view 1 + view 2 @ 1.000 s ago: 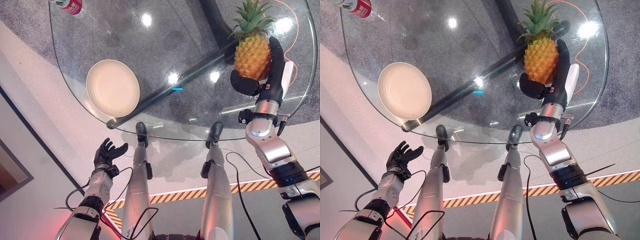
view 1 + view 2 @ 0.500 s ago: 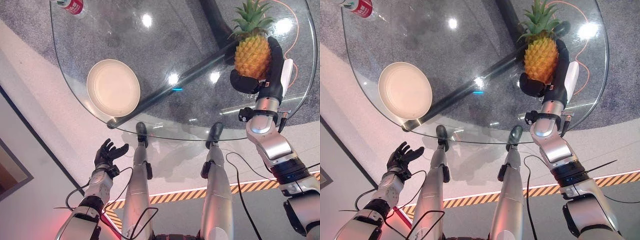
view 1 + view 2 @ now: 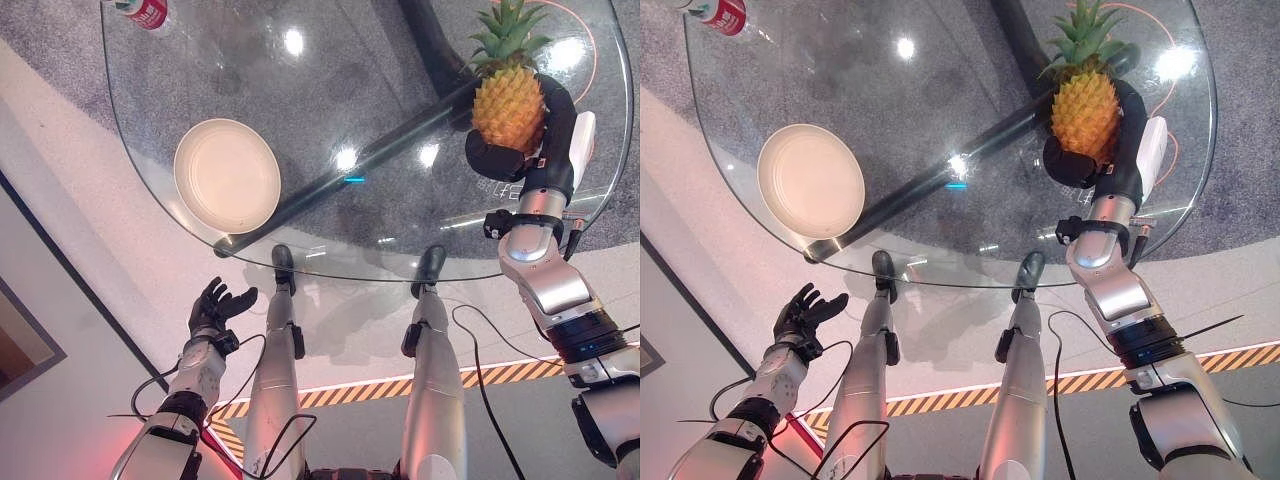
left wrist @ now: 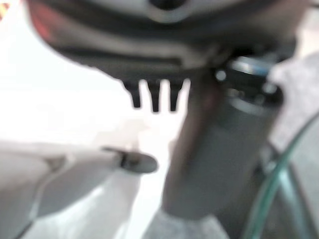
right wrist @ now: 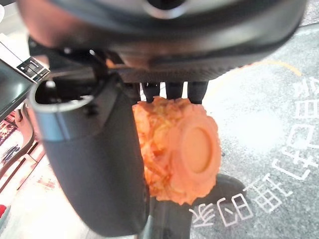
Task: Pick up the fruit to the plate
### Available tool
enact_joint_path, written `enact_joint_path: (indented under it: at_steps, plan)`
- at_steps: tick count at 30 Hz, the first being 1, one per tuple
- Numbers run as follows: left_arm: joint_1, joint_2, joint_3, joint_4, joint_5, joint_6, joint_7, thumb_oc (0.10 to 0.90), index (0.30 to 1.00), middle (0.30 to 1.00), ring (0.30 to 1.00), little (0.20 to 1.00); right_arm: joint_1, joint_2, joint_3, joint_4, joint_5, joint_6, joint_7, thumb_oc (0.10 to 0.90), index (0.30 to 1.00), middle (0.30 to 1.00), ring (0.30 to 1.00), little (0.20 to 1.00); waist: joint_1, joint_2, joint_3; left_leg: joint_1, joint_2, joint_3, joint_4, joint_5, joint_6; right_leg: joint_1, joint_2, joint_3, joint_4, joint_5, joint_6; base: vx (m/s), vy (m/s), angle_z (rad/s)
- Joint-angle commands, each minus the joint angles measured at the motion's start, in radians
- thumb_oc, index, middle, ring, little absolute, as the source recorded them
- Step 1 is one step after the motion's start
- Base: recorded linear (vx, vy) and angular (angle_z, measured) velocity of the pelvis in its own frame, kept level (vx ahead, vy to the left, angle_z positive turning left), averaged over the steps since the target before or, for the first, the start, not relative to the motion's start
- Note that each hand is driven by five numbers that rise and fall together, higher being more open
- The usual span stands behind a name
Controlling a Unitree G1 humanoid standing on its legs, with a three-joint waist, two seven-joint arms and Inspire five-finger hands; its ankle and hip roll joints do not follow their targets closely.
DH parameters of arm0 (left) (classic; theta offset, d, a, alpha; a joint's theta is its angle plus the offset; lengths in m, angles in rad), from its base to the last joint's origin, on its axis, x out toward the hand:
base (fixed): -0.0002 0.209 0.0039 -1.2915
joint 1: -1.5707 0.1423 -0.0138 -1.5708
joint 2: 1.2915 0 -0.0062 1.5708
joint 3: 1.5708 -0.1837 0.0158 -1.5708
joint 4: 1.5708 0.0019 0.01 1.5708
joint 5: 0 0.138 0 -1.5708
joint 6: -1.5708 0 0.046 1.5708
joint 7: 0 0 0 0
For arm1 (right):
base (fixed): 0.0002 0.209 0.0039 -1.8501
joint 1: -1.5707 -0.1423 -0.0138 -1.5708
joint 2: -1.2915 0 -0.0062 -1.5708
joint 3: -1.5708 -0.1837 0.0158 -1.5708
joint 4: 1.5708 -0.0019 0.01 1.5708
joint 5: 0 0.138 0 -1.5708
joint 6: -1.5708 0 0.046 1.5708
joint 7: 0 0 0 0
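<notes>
Orange pineapple with green leafy crown (image 3: 508, 100) gripped at two o'clock over the round glass table (image 3: 330, 60), wrapped by the right hand (image 3: 545, 125). Round cream plate (image 3: 227, 176) at nine o'clock, well apart. Left hand (image 3: 215, 305) at seven o'clock, fingers relaxed, empty. Red-labelled bottle (image 3: 140, 10) at eleven o'clock.

A round glass surface (image 3: 150, 190) stands over a speckled grey floor (image 3: 330, 110), its dark base bar (image 3: 400, 135) showing through the glass. Ceiling lights glint off the glass as bright spots (image 3: 293, 40). Nearer, the floor turns pale (image 3: 120, 270), and a yellow-and-black striped strip (image 3: 350, 392) crosses it. An orange cord (image 3: 590, 60) curls on the grey part.
</notes>
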Motion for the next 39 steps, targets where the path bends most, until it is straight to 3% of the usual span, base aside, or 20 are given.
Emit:
enact_joint_path:
  at_steps: [1,8,11,26,34,39]
  plan:
    - [0.017,0.061,0.034,0.024,-0.071,-0.042,0.066,0.8,0.9,0.9,0.9,0.9,0.009,-0.057,0.001,0.003,-0.01,0.0,-0.007,0.1,0.3,0.3,0.3,0.2,0.013,-0.004,-0.001,0.01,-0.042,-0.032,-0.004,-0.011,0.034,-0.019,0.031,-0.047,0.045,0.037,-0.007,0.0,0.0,0.0]
    - [-0.012,0.078,0.158,-0.018,-0.234,-0.145,0.195,0.8,0.9,0.9,0.9,0.9,0.004,-0.041,0.007,0.004,-0.045,-0.016,-0.023,0.1,0.3,0.3,0.3,0.2,0.02,-0.009,-0.001,0.038,-0.038,-0.039,-0.014,-0.011,0.03,0.006,0.03,-0.049,0.05,0.024,-0.009,0.0,0.0,0.0]
    - [-0.048,0.078,0.189,-0.052,-0.231,-0.21,0.232,0.8,0.9,0.9,0.9,0.9,-0.001,-0.034,0.015,0.007,-0.053,-0.02,-0.031,0.1,0.3,0.3,0.3,0.2,0.021,-0.009,-0.001,0.068,-0.039,-0.037,-0.027,-0.011,0.03,0.03,0.028,-0.05,0.052,0.016,-0.011,0.0,0.0,0.0]
    - [-0.182,0.142,0.28,-0.256,-0.301,-0.393,0.336,0.8,0.9,0.9,0.9,0.9,-0.012,-0.008,0.0,-0.081,-0.179,-0.072,-0.045,0.1,0.3,0.3,0.3,0.2,0.016,-0.016,-0.001,0.108,-0.032,-0.028,-0.026,-0.02,0.024,0.072,0.021,-0.053,0.051,0.003,-0.011,-0.01,0.011,0.03]
    - [-0.224,0.129,0.289,-0.407,-0.194,-0.471,0.383,0.8,0.9,0.9,0.9,0.9,-0.036,-0.009,-0.009,-0.172,-0.361,-0.11,-0.067,0.1,0.3,0.3,0.3,0.2,0.014,-0.017,-0.001,0.104,-0.029,-0.016,-0.02,-0.02,0.023,0.083,0.019,-0.051,0.039,0.002,-0.012,-0.01,0.013,0.0]
    - [-0.227,0.101,0.271,-0.545,-0.067,-0.483,0.319,0.8,0.9,0.9,0.9,0.9,-0.042,-0.011,-0.015,-0.198,-0.441,-0.131,-0.059,0.1,0.3,0.3,0.3,0.2,0.028,-0.013,-0.001,0.097,-0.032,-0.02,-0.019,-0.024,0.024,0.088,0.014,-0.056,0.036,0.001,-0.007,-0.01,-0.015,0.0]
